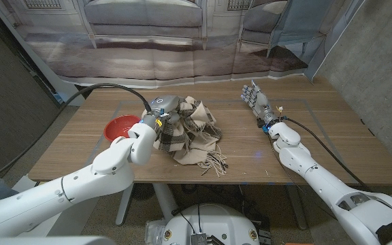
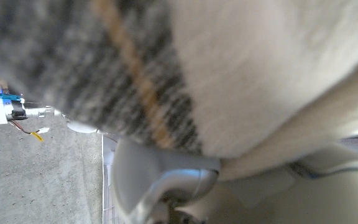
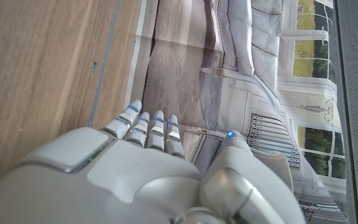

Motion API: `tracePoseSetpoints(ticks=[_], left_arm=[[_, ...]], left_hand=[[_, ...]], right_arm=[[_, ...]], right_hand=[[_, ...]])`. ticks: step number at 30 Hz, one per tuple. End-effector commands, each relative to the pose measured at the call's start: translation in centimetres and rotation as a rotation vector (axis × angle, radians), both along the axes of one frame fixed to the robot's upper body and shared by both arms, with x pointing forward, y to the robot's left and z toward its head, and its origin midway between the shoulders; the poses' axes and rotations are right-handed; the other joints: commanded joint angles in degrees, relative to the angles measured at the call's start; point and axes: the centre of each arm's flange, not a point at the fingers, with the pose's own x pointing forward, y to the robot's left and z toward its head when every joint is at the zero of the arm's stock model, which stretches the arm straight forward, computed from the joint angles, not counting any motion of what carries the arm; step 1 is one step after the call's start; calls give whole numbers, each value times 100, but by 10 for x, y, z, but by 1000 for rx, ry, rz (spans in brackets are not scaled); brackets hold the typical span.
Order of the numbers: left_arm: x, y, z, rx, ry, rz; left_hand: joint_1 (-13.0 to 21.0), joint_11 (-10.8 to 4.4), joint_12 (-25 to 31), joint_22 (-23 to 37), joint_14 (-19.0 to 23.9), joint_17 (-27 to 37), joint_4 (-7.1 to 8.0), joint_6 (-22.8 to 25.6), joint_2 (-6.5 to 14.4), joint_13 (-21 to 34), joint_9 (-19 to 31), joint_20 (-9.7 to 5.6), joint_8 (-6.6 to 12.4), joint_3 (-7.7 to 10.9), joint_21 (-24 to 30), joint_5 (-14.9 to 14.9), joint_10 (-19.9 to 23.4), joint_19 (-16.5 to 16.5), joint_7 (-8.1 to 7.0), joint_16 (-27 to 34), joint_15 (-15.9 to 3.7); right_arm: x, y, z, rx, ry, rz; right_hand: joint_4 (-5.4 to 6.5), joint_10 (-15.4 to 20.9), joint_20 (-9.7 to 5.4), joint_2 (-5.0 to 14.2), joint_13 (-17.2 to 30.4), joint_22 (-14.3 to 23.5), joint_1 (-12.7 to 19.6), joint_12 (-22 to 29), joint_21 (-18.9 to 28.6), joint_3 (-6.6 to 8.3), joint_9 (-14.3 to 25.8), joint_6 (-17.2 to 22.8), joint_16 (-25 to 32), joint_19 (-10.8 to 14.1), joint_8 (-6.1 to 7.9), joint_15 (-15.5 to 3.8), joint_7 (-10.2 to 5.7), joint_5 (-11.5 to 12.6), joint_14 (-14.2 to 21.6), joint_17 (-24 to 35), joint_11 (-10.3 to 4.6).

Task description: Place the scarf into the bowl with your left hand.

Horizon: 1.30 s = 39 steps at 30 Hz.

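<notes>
We see the left hand (image 1: 163, 109) over the scarf (image 1: 192, 136), a plaid piece in beige, grey and brown with fringed ends, much of it heaped on the wooden table (image 1: 318, 143). The hand's fingers are buried in the upper folds, but we cannot tell whether they actually grip the cloth or merely press on it. In the left wrist view the scarf (image 2: 185, 68) fills the space right against the hand (image 2: 160, 180), its weave blurred by closeness.

The red bowl (image 1: 122, 126) stands just beside the left hand, on its outer side, near the forearm. Only part of its inside is visible to us, and that part holds nothing; the scarf lies wholly outside it, spreading from under the hand toward the table's middle, with its fringe trailing toward the robot.

The right hand (image 1: 256, 96) waits well apart from the scarf, across the table. Its fingers are straight and together, holding nothing. In the right wrist view the same hand (image 3: 148, 162) points along the table toward a printed backdrop (image 3: 260, 74) of a sofa and windows.
</notes>
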Motion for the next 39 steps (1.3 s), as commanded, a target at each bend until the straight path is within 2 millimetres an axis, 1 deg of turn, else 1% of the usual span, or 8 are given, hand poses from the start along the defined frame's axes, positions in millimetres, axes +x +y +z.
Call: tracePoseSetpoints(ticks=[1, 4, 10, 19, 37, 39], left_arm=[[-15, -9, 21, 19, -23, 11], [-21, -8, 23, 25, -33, 17], [-35, 2, 24, 2, -59, 25], [-49, 15, 27, -26, -103, 49], [-62, 27, 40, -61, -149, 81], [-63, 31, 45, -73, -150, 81]], left_hand=[[230, 9, -12, 26, 257, 29, 154, 98, 281, 43, 6, -570, 56, 205, 51, 22, 33, 475, 30, 35, -744], [217, 15, -16, 26, 248, 39, 163, 117, 282, 59, 0, -563, 58, 209, 65, 22, 41, 450, 33, 24, -732], [203, 4, -24, 25, 254, 62, 168, 128, 278, 87, -16, -563, 51, 217, 100, 21, 58, 430, 43, 16, -726], [197, 9, -15, 22, 285, 101, 167, 149, 272, 124, -32, -575, 46, 229, 151, 20, 135, 409, 51, 23, -729], [206, -13, -33, 20, 368, 187, 146, 230, 249, 203, -49, -607, 60, 252, 261, 18, 191, 386, 64, 50, -748], [206, -23, -33, 19, 373, 196, 145, 228, 249, 212, -45, -609, 61, 255, 275, 18, 204, 383, 63, 51, -748]], right_arm=[[-1, -5, 0, 9, -5, 1], [0, -6, 0, 13, -6, 2], [0, -5, 0, 12, -5, 3], [1, -3, 2, 4, -8, 8], [2, -2, 6, -5, -9, 12], [2, -2, 8, -5, -13, 13]], right_hand=[[-15, 38, 23, 41, 32, 20, -3, 27, 22, -14, 22, 43, -5, 48, -16, 8, -25, 14, 44, 25, 3], [-16, 41, 22, 43, 31, 20, -4, 27, 22, -15, 22, 45, -6, 48, -15, 9, -25, 14, 42, 25, 17], [-17, 44, 22, 44, 31, 20, -4, 28, 21, -16, 22, 49, -5, 49, -14, 8, -18, 14, 46, 25, 15], [-20, 54, 21, 47, 31, 20, -4, 31, 22, -17, 22, 49, -5, 52, -14, 7, -18, 13, 49, 25, 20], [-28, 65, 14, 50, 32, 20, -3, 31, 22, -22, 22, 50, -5, 56, -15, 0, -21, 13, 57, 25, 17], [-28, 68, 15, 51, 32, 20, -3, 32, 22, -23, 21, 49, -4, 56, -15, 0, -21, 13, 60, 25, 23]])
